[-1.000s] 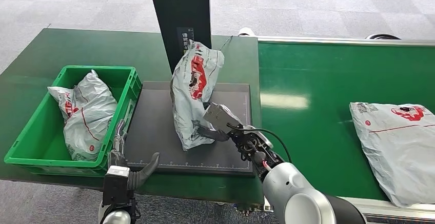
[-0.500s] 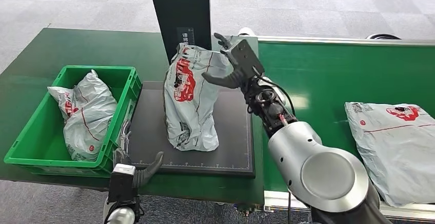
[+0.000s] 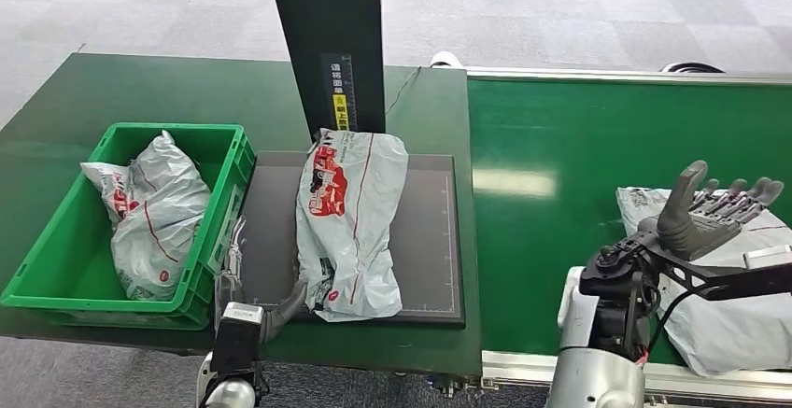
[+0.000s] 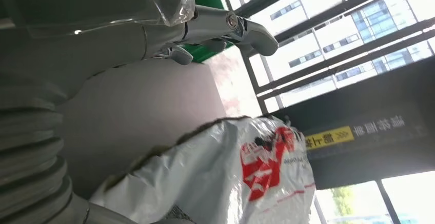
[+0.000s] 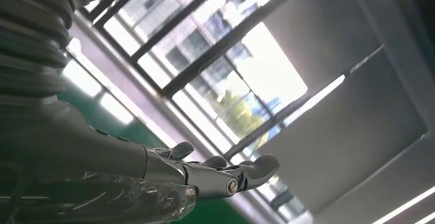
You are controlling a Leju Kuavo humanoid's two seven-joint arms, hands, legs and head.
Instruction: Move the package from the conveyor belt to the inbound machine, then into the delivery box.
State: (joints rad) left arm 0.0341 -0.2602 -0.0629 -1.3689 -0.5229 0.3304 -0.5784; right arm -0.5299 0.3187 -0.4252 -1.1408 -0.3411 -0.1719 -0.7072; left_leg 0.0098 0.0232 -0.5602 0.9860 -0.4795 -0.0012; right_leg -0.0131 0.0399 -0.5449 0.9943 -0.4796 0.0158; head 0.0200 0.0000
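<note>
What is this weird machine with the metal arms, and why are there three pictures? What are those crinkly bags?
It is a robot shaped like a person. The big picture looks down from its head; the other two come from cameras on its wrists, so they look tilted. Its right hand is open, holding nothing, above a package on the green conveyor belt. Its left hand waits at the table's near edge, fingers spread, beside another package. That one lies flat on the dark plate of the inbound machine, under its black post. One more package already sits in the green delivery box.
</note>
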